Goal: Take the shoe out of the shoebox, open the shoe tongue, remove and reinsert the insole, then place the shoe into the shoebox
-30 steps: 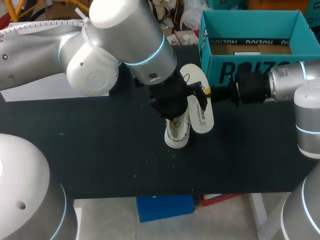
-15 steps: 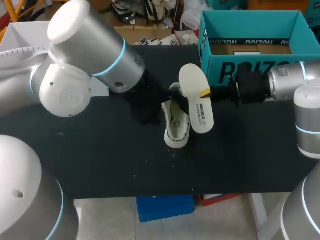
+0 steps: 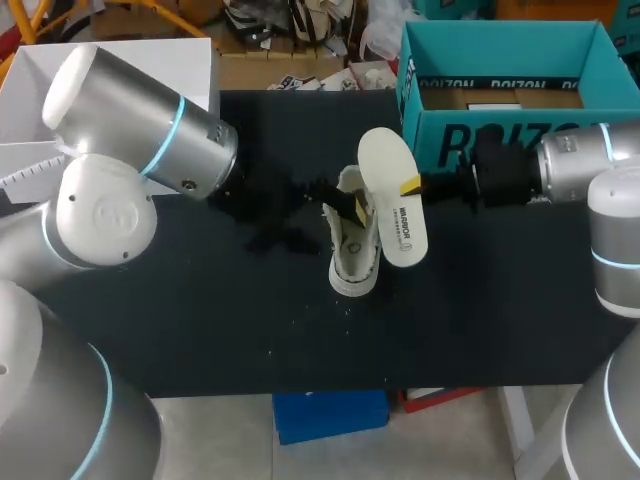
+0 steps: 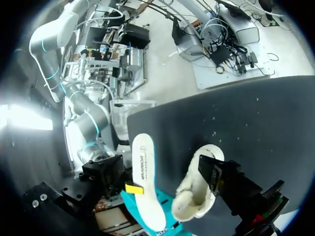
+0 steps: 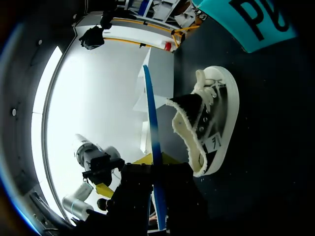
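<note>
A black canvas shoe point(image 3: 352, 250) lies on the black table point(image 3: 200, 300), heel toward the front edge. Over its right side my right gripper point(image 3: 413, 186) is shut on a white insole point(image 3: 392, 195) and holds it off the table. In the right wrist view the insole point(image 5: 152, 128) shows edge-on between the yellow tips of the right gripper point(image 5: 155, 160), with the shoe point(image 5: 209, 123) beside it. My left gripper point(image 3: 345, 202) stands open at the shoe's tongue and holds nothing. In the left wrist view one black finger point(image 4: 219, 174) overlaps the shoe point(image 4: 199, 199), and the insole point(image 4: 142, 182) lies beyond.
The open teal shoebox point(image 3: 500, 85) stands at the back right, just behind my right arm, and shows in the right wrist view as the shoebox point(image 5: 256, 19). A white box point(image 3: 140, 60) lies at the back left.
My left arm has drawn back to the left, uncovering the shoe, while its gripper stays near the tongue. The right gripper and the insole have not moved.
</note>
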Controlling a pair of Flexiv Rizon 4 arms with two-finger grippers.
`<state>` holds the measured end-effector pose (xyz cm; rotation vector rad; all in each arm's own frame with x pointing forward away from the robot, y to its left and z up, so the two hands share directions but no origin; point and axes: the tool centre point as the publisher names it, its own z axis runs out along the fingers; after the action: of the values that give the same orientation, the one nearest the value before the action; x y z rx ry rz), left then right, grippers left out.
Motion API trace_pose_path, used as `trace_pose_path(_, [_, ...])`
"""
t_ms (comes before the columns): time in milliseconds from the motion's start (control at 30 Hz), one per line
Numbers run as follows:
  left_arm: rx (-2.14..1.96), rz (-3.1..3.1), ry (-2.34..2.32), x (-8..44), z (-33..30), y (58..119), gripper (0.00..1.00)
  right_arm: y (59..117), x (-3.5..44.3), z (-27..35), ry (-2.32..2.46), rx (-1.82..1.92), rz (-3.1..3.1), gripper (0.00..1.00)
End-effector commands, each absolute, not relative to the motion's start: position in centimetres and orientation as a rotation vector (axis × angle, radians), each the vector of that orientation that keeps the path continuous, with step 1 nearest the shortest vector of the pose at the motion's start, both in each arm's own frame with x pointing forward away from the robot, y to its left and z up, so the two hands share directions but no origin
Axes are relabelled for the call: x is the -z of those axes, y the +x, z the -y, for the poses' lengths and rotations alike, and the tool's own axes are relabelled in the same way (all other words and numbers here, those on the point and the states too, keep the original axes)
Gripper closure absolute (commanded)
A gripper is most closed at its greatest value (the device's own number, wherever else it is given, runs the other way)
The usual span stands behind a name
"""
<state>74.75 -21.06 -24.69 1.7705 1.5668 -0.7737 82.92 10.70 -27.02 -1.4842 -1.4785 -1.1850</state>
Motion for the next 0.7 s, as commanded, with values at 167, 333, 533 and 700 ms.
trace_pose_path(167, [1.077,-1.109,1.275,26.4,19.6,75.0,0.00,83.0,27.0,-10.8,-1.486,1.183,1.479,1.00])
trace_pose_path(333, [1.091,-1.104,1.250,26.4,19.6,74.9,0.00,83.0,27.0,-10.8,-1.486,1.183,1.479,1.00])
trace_pose_path(533, [1.091,-1.104,1.250,26.4,19.6,74.9,0.00,83.0,27.0,-10.8,-1.486,1.183,1.479,1.00])
trace_pose_path(700, [1.020,-1.058,1.114,26.7,19.4,75.4,0.00,83.0,27.0,-10.8,-1.486,1.183,1.479,1.00])
